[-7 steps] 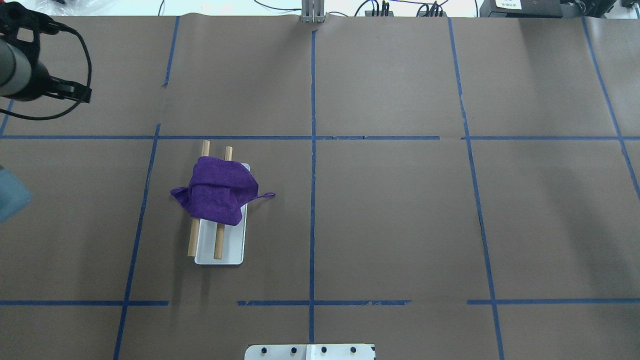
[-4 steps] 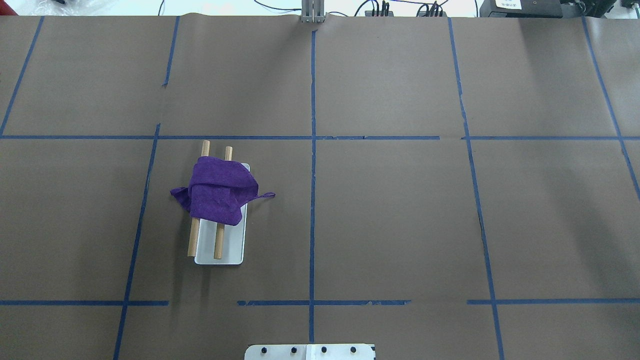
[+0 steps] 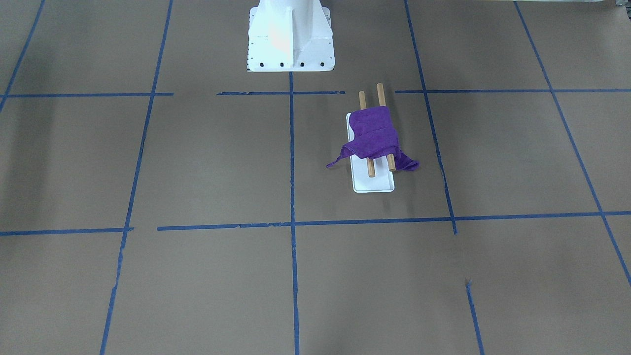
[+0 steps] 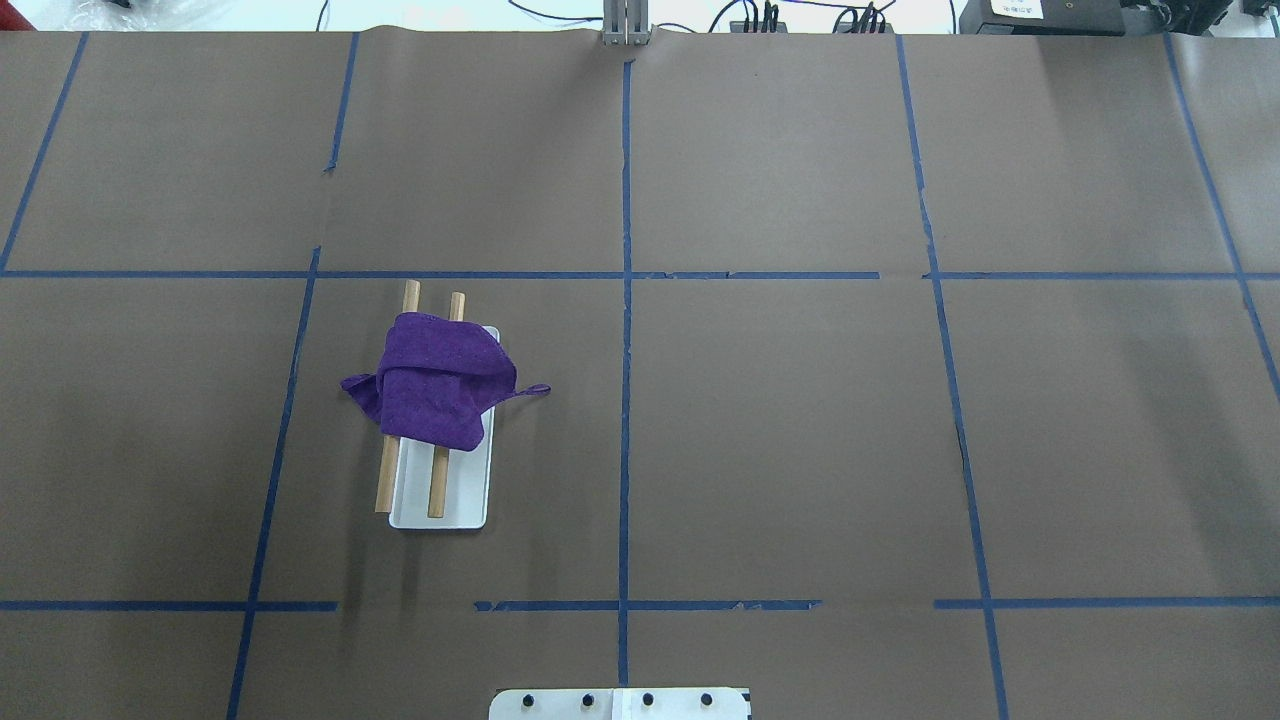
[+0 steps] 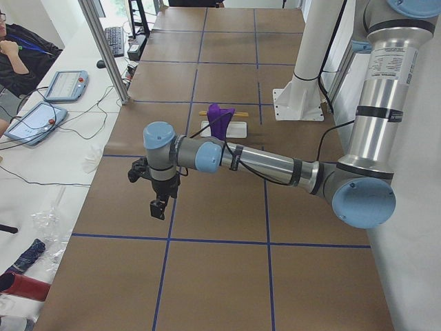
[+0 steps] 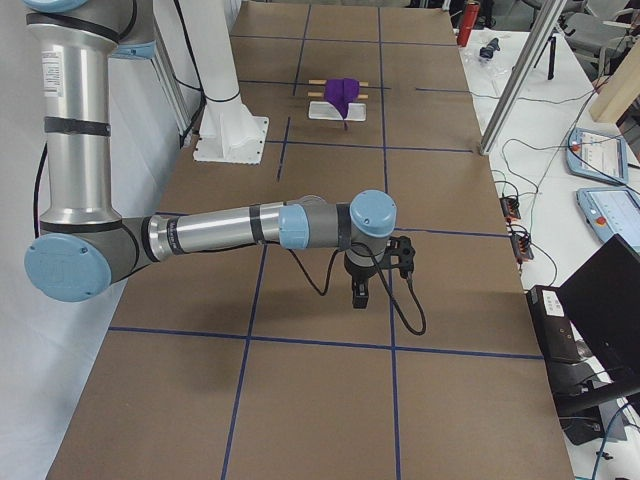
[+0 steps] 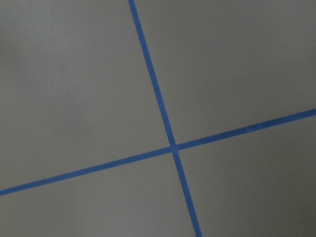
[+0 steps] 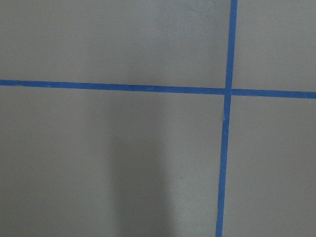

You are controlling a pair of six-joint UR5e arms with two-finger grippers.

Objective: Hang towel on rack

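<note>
A purple towel [image 4: 435,390] lies bunched over both brown rods of the rack [image 4: 465,490], with corners hanging off each side. It also shows in the front view [image 3: 377,138] on the rack [image 3: 374,183]. My left gripper [image 5: 158,207] hangs over the table's left end, far from the rack; I cannot tell if it is open. My right gripper [image 6: 360,297] hangs over the table's right end, also far away; I cannot tell its state. Both wrist views show only brown paper and blue tape.
The white robot pedestal [image 3: 290,37] stands bolted at the table's near edge. Blue tape lines divide the brown table cover. An operator [image 5: 21,41] and tablets [image 5: 65,84] are beside the far side of the table.
The left arm, visible at the overhead view's upper left one second ago, has moved out of that view. The towel and rack have not moved.
</note>
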